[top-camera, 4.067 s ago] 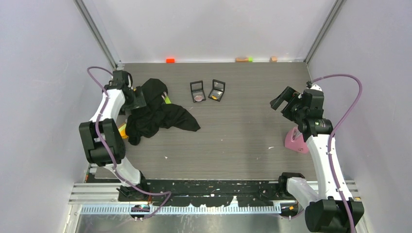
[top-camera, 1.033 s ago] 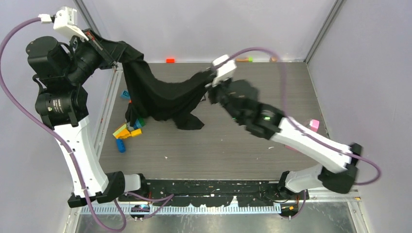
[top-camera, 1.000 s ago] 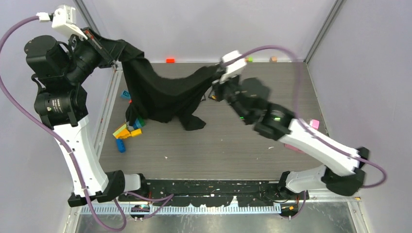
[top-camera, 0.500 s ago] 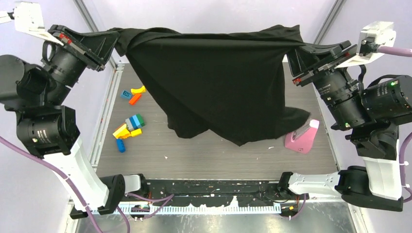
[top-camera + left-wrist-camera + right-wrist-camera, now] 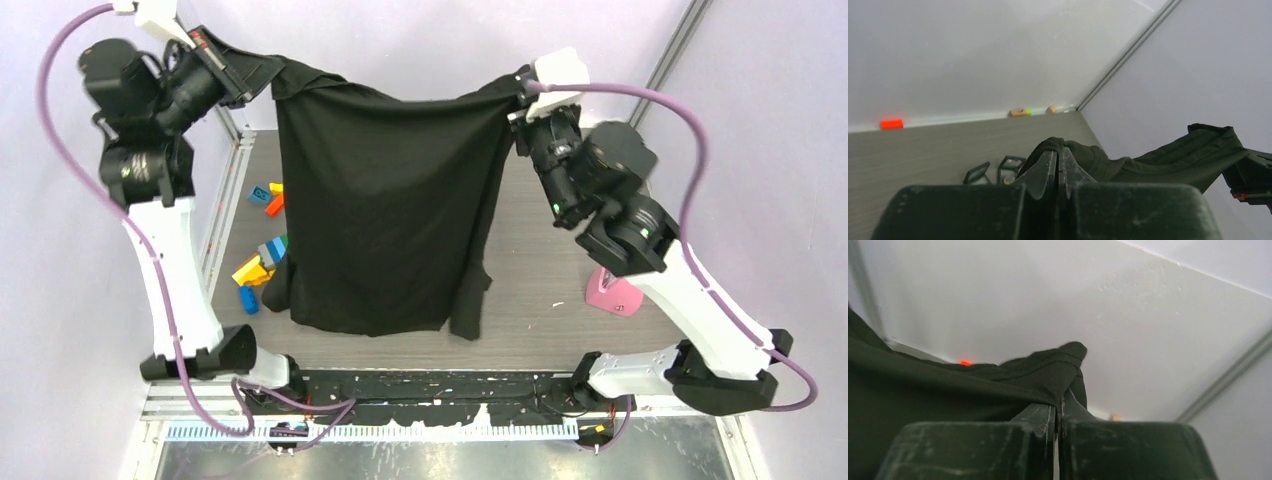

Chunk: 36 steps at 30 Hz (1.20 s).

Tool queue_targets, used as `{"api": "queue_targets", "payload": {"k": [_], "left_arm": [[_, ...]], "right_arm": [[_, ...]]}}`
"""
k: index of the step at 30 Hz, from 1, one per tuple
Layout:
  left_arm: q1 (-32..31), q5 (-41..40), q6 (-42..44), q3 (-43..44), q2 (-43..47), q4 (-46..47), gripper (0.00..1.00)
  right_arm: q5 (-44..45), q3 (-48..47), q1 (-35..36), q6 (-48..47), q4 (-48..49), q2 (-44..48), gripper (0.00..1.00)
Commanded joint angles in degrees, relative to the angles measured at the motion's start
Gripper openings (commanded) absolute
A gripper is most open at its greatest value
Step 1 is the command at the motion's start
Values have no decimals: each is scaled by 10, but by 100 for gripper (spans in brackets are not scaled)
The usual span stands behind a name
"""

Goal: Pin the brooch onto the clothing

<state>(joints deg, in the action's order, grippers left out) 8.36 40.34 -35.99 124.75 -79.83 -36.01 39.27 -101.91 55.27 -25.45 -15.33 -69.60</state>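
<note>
Top external view: we hold the black short-sleeved T-shirt (image 5: 385,200) up by its two top corners, so the spreading step is in hand.

Our left pincer (image 5: 243,78) and right pincer (image 5: 518,98) are each clamped on a top corner, and both wrist views show the fingers pressed together over a fold of cloth. The shirt hangs between them like a curtain above the grey wood-grain counter (image 5: 540,300). We cannot tell whether its hem touches, and no print shows on this face. We judge pinning not yet begun. Next the shirt needs laying flat, away from the coloured toy blocks (image 5: 262,262), so that one pincer can release and fetch the brooch, perhaps from the two small black open cases (image 5: 977,173).
</note>
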Motion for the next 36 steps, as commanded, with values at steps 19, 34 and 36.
{"api": "queue_targets", "payload": {"k": [19, 34, 36], "left_arm": [[8, 23, 82, -137, 105, -33, 0], [-2, -122, 117, -546, 438, -212, 0], [-2, -151, 115, -586, 441, -215, 0]], "right_arm": [[-162, 20, -139, 179, -140, 74, 0], [-267, 402, -139, 582, -340, 293, 4], [-246, 430, -139, 615, -367, 286, 7]]}}
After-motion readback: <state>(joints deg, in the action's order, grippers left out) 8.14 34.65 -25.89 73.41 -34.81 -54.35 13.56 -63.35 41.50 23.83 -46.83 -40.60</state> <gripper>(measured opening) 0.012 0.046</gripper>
